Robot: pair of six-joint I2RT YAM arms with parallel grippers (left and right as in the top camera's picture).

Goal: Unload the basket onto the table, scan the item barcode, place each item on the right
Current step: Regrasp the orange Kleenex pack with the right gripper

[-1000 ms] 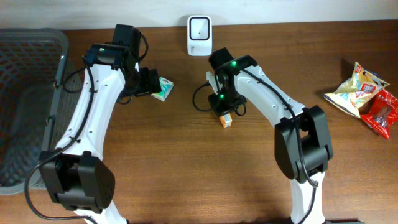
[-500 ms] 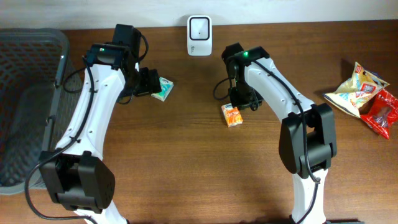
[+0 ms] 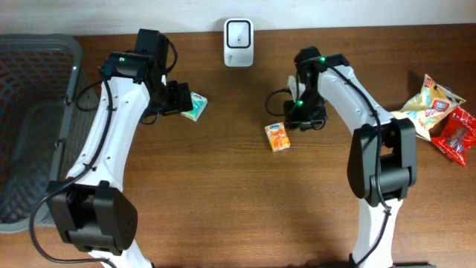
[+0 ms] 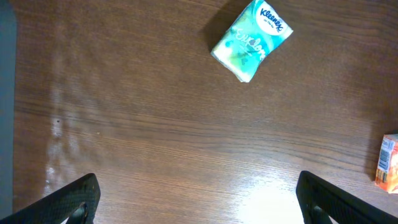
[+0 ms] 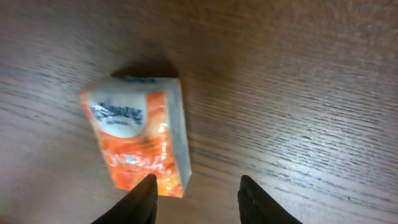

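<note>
Near the middle of the worktop (image 3: 223,193) lies one small orange carton (image 3: 277,137), flat on the wood with its printed face up and nothing gripping it. Just to its right and slightly farther back hangs the right end effector (image 5: 199,202). Its two fingers stand partly apart with bare wood between them, holding nothing. In the wrist view the carton sits left of that gap, its near edge by the left fingertip. The right arm reaches in from the near right, elbow bent, wrist pointing down.

One white scanner (image 3: 238,32) stands at the far edge, left of and beyond the carton, well apart from it. One teal tissue pack (image 3: 195,106) lies farther left, just beside the left end effector (image 4: 199,202), whose fingers are spread wide and empty, with the pack on the wood beyond them. The left arm rises from the near left and stretches toward the far side, its wrist turned to the right.

Two bags sit at the right edge, a yellow snack bag (image 3: 420,104) touching a red snack bag (image 3: 455,134). One dark mesh basket (image 3: 44,67) fills the left side.
</note>
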